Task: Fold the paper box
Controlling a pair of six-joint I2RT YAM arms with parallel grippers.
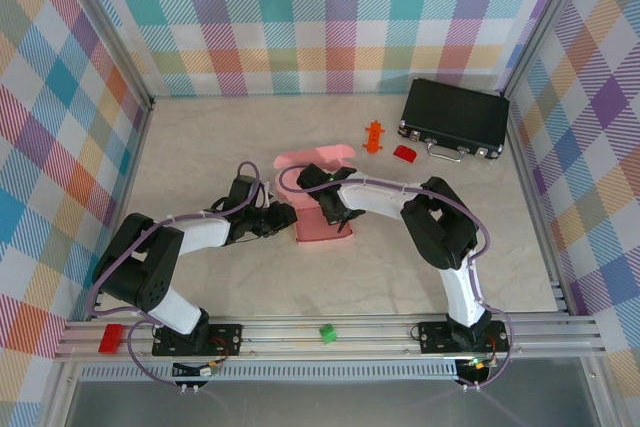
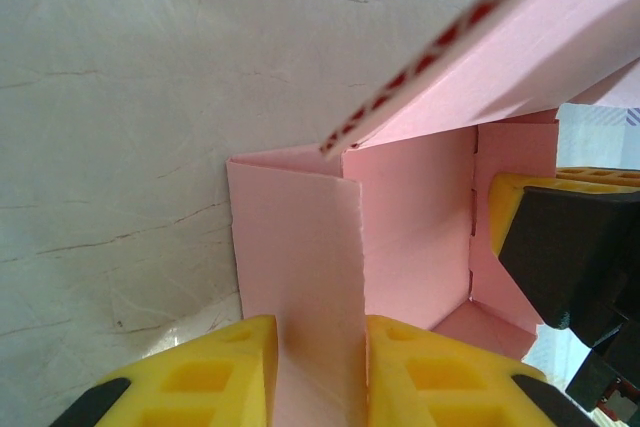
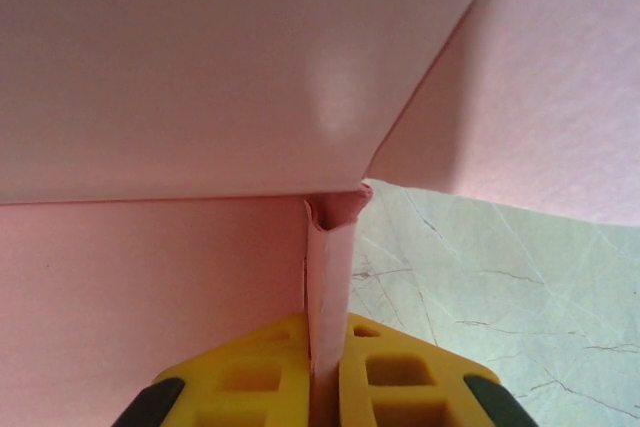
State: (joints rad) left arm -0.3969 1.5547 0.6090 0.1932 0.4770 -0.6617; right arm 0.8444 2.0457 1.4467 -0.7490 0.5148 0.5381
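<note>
The paper box (image 1: 312, 231) is stood with its flap pointed away — walls are pinched by the left gripper (image 2: 320, 347) and the right gripper (image 3: 326, 347).

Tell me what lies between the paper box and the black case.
In the top view, a small orange piece and a small red block lie between the paper box and the black case, both nearer the case.
</note>
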